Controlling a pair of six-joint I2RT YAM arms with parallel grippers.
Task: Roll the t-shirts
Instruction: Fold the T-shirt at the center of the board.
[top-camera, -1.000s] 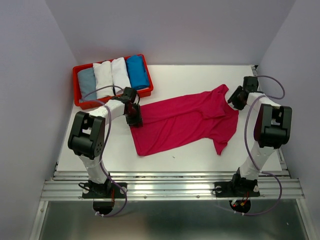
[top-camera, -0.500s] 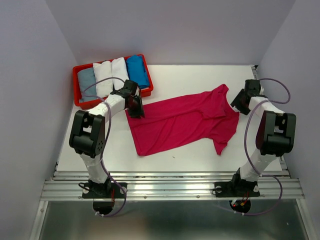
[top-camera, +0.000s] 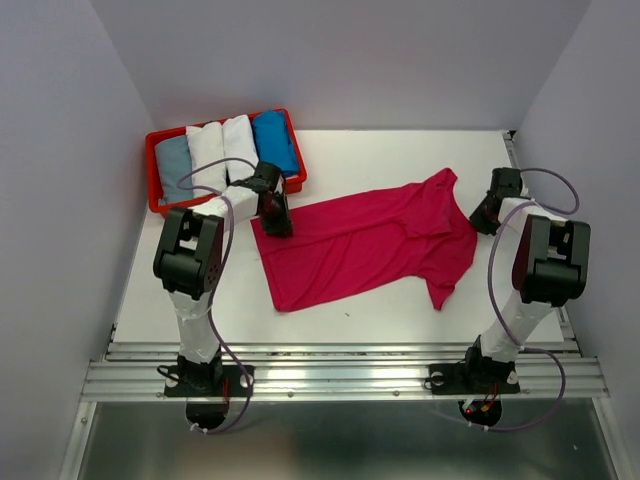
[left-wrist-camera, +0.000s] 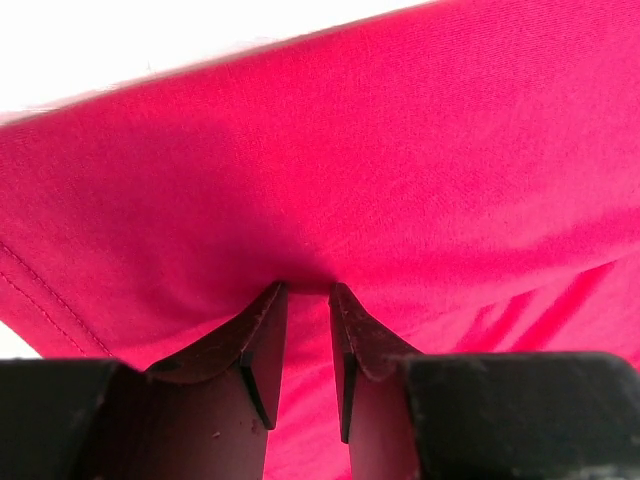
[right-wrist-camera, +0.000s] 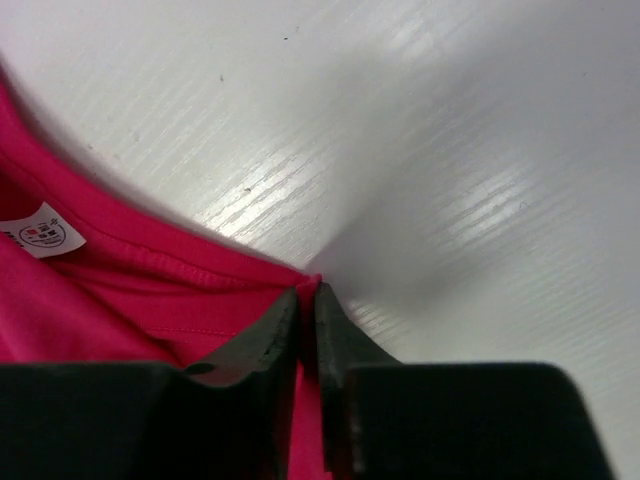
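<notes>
A magenta-pink t-shirt lies spread flat across the middle of the table, its neck at the right. My left gripper is at its upper left corner. In the left wrist view the fingertips press into the pink cloth, narrowly apart with nothing pinched between them. My right gripper is at the shirt's right shoulder edge. In the right wrist view its jaws are shut on the pink hem, beside the neck label.
A red tray at the back left holds rolled shirts: grey-blue, two white and bright blue. The left arm reaches beside the tray's front rim. Walls stand close on the left, back and right.
My left gripper has moved up and slightly to the right. My right gripper has moved right and down. The shirt lies as before.
</notes>
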